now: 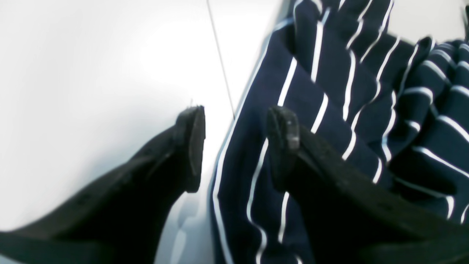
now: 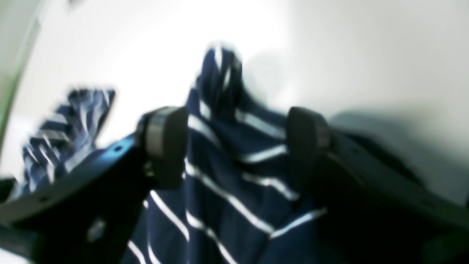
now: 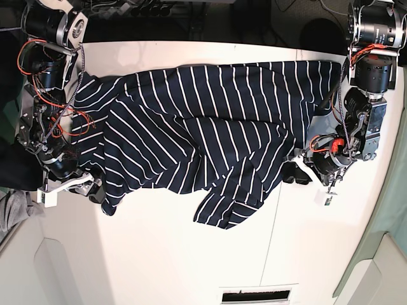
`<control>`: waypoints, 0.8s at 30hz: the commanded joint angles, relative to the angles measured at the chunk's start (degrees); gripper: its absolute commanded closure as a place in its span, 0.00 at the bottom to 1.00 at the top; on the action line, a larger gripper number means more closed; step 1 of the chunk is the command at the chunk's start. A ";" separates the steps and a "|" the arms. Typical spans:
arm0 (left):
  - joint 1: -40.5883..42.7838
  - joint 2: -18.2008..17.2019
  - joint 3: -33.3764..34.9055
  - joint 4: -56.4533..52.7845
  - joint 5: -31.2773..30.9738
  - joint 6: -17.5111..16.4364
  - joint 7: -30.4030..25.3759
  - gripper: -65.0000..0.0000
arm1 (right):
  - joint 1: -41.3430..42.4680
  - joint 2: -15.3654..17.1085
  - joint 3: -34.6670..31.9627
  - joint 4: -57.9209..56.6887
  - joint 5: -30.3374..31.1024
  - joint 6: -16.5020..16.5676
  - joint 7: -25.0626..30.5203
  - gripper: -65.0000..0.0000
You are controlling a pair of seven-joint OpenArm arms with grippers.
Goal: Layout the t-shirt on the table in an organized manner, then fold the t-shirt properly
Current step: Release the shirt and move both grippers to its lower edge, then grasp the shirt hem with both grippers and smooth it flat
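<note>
T-shirt [image 3: 191,127]: soft navy cloth, matt, thin white stripes, creased and rumpled at the hem. Table [image 3: 159,254]: smooth white top, matt with a faint sheen, one thin dark seam. Left gripper [image 1: 234,146]: black plastic fingers, matt, scuffed and slightly rough at the pads. Right gripper [image 2: 234,146]: dark plastic, smoother, with a dull bluish gloss; blurred, finer texture unreadable.
</note>
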 commanded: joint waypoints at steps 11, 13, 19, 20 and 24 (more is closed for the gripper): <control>-0.94 0.59 -0.26 0.83 -3.21 -0.44 1.84 0.77 | 2.14 -0.22 -1.53 -1.66 -4.52 -0.92 2.43 0.33; -0.85 1.55 -0.24 0.83 -3.21 -0.46 3.28 0.78 | 2.14 -0.46 -4.20 -3.72 -4.52 -0.92 2.45 0.33; -0.37 3.02 -0.24 0.83 0.07 -0.44 3.76 1.00 | 2.14 -1.20 -11.50 -6.43 -7.82 -5.53 6.01 0.62; -0.37 2.95 -0.26 0.83 0.11 -0.42 3.61 1.00 | 2.14 -1.16 -11.82 -6.40 -7.91 -5.90 7.08 0.73; -0.83 0.37 -0.33 0.87 -1.27 0.02 1.68 1.00 | 2.12 -0.98 -11.28 -5.42 -8.39 -5.22 10.40 1.00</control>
